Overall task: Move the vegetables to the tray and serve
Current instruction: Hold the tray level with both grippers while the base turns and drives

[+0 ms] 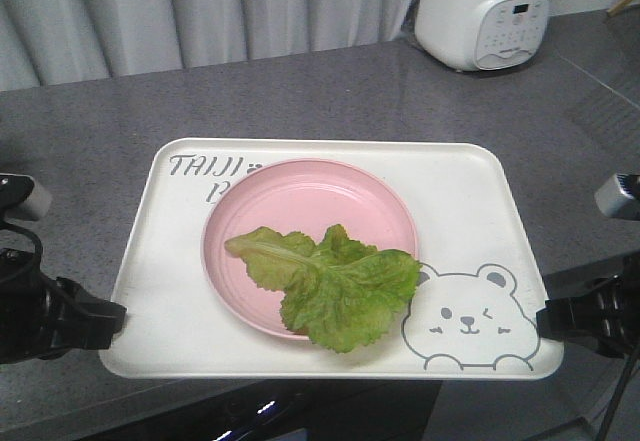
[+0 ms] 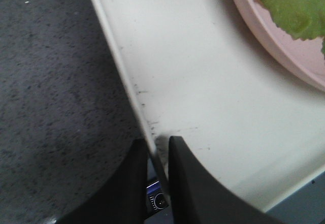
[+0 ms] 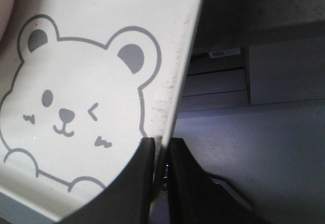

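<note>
You had the left gripper [image 2: 157, 144] nipped onto the tray [image 1: 470, 201]. Its two black fingers sat either side of the thin raised rim on the left side, near the front corner, with the gap almost closed and the rim sandwiched in it. Your right gripper [image 3: 161, 141] had the same pinch on the opposite rim, just beside the bear drawing [image 1: 470, 316], with only the rim's thickness between the fingers. The tray was smooth cream-white plastic, rectangular with rounded corners and a shallow upturned lip; the left wrist view showed fine dark scuffs along the inner edge. The grey lettering [image 1: 205, 168] at the far left corner was partly covered by the plate [image 1: 300, 186], which was round, matte pink and sat mid-tray. The lettuce leaf [image 1: 340, 286] lay on that plate, ruffled and bright green, with its paler rib pointing left. Its frilly near-right edge spilled over the plate rim onto the tray by the bear's ear. The tray's front edge overhung the speckled grey counter [image 1: 300, 91]; I couldn't tell whether it was lifted. A rounded white appliance [image 1: 483, 16] and a pleated pale curtain [image 1: 200, 11] stood at the back.
</note>
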